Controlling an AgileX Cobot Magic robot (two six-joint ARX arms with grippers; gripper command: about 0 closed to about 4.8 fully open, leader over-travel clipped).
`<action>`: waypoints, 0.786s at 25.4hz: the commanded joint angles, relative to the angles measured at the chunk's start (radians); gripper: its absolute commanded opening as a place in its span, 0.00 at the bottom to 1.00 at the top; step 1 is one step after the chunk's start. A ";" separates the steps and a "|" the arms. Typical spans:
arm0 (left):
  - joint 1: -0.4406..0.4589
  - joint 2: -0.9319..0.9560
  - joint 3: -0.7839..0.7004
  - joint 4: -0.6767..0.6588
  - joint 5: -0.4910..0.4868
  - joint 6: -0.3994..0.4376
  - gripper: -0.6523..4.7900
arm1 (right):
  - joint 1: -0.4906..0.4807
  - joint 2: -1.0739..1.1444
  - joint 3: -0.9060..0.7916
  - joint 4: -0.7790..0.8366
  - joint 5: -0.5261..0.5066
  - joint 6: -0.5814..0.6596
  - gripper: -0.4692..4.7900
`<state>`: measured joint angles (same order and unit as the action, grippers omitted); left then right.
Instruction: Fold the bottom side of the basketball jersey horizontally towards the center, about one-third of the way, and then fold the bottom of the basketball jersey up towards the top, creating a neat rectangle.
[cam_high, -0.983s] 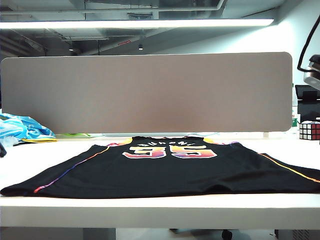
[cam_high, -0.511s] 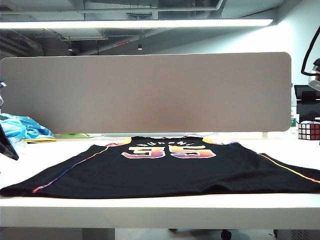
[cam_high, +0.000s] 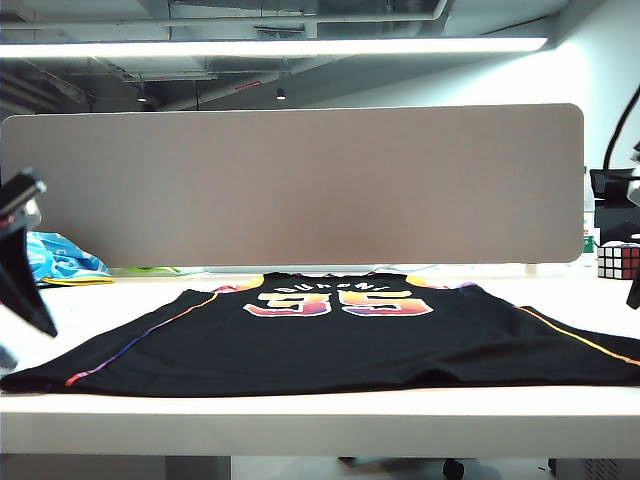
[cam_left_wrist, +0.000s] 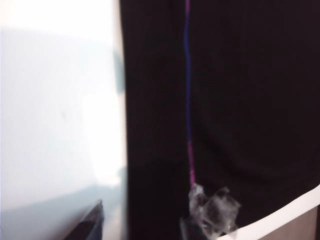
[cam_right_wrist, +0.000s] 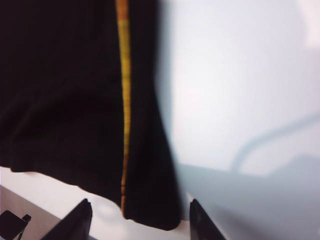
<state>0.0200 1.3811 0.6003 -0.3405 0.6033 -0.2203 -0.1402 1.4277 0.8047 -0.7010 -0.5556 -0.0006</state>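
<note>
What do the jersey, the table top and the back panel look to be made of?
Jersey: thin black knit, probably synthetic, matte; it lies limp and flat, with printed numbers and a stitched colour stripe.
Table top: smooth white board, likely laminate; a soft sheen and shadows show in both wrist views.
Back panel: grey-brown, matte, perhaps felt-covered; too far to confirm.

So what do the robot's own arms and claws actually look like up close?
Little shows. The left gripper has one plain black, flat-sided finger and one that looks wrapped in crinkled clear tape. The right gripper has two dark, pointed, wedge-like fingers; its jaws stand apart. In the exterior view the left arm is a black angular block with a grey top, and a black cable loops at the right edge.
</note>
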 joint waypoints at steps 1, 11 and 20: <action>-0.012 0.056 0.009 -0.004 0.011 0.031 0.46 | -0.003 0.015 0.002 0.018 -0.027 -0.003 0.59; -0.043 0.146 0.009 0.003 -0.009 0.082 0.46 | -0.014 0.083 -0.072 0.084 -0.099 0.005 0.59; -0.049 0.146 0.009 0.025 0.025 0.082 0.46 | -0.011 0.115 -0.089 0.151 -0.165 0.057 0.58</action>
<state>-0.0261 1.5101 0.6243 -0.2710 0.6968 -0.1463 -0.1528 1.5387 0.7204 -0.5583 -0.7509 0.0525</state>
